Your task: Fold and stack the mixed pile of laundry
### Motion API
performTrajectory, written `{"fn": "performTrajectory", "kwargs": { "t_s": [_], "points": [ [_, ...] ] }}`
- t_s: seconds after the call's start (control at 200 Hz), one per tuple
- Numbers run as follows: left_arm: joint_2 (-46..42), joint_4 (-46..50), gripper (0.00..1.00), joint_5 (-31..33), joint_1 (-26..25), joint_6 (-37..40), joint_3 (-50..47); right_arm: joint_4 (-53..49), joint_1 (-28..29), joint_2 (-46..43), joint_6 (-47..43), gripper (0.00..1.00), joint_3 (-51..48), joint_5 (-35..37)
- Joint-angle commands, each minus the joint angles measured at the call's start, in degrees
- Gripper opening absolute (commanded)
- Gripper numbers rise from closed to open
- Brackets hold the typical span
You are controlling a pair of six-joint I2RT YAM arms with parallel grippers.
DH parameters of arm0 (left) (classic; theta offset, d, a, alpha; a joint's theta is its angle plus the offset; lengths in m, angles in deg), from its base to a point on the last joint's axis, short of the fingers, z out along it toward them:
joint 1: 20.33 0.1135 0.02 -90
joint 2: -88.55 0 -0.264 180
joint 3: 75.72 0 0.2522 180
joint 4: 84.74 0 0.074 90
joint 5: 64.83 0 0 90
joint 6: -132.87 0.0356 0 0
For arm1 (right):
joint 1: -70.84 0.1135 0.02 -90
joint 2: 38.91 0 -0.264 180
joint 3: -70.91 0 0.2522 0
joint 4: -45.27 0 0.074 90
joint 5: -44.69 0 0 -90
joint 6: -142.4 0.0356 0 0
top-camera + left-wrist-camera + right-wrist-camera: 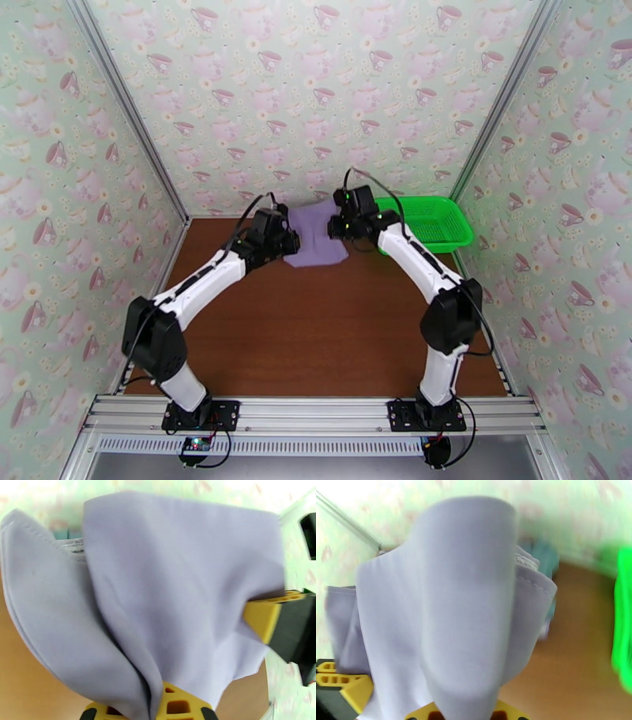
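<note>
Claws-wise, left gripper (289, 235) and right gripper (340, 224) are both pinched shut on opposite edges of the pale lavender-grey garment (316, 241), so it spans left-to-right between them near the table's (316, 331) far end, neither arm really closer.

The near and middle part of the table (316, 339) lies free, and a gripper can pass there. At the far edge the pale lavender-grey garment (316, 237) blocks the middle. The green basket (430, 223) fills the far right corner, just beside the wall (553, 197).
</note>
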Motion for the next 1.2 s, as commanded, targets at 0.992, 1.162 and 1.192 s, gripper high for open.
{"fn": "performTrajectory", "kwargs": {
  "t_s": [0.992, 1.162, 1.192],
  "points": [
    [37.8, -7.7, 0.00, -2.7, 9.9, 8.1, 29.8, 15.8, -6.2, 39.6, 3.7, 0.00, 35.0, -1.8],
    [42.0, -5.0, 0.03, -2.9, 10.4, 8.5, 33.6, 16.7, -6.2, 42.9, 5.7, 0.00, 35.5, -1.3],
    [42.8, -4.4, 0.13, -3.1, 10.4, 8.6, 34.3, 16.9, -6.2, 43.4, 5.9, 0.05, 35.5, -1.1]
  ]
}}
